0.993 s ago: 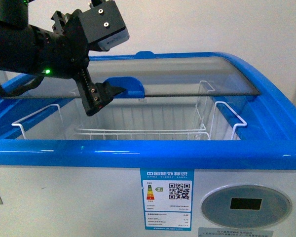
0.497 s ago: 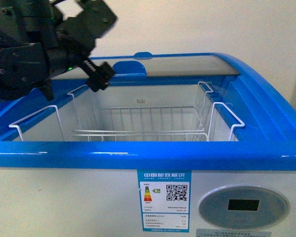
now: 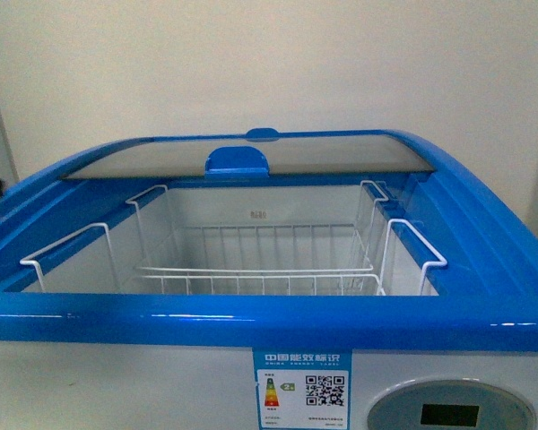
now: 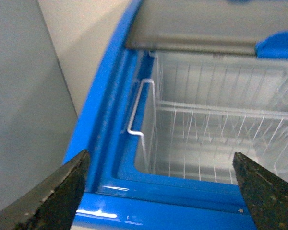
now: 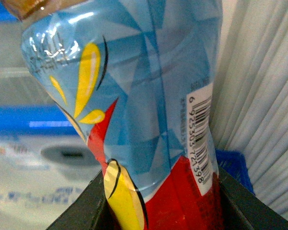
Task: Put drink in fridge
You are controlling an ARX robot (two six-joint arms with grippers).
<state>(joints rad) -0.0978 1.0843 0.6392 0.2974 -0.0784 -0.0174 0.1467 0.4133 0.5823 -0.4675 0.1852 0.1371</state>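
The fridge (image 3: 251, 313), a white chest freezer with a blue rim, fills the front view with its glass top slid back and white wire baskets (image 3: 260, 260) showing inside. Only a bit of my left arm shows at the left edge of the front view. My left gripper (image 4: 158, 191) is open and empty, its black fingers (image 4: 53, 196) spread above the fridge's blue rim (image 4: 105, 134) by a basket handle. My right gripper (image 5: 158, 211) is shut on the drink (image 5: 139, 96), whose blue, yellow and red label with a barcode fills the right wrist view. Its cap is out of view.
The blue lid handle (image 3: 238, 161) sits at the back middle of the glass top. The oval control panel (image 3: 448, 414) and an energy label (image 3: 302, 390) are on the fridge's front. A grey surface (image 4: 24, 96) stands beside the fridge. A ribbed white panel (image 5: 264, 86) is behind the drink.
The left arm, which was at the lid handle in the front view, has pushed the glass top back and withdrawn to the left edge of that view. The fridge's opening is now wider.
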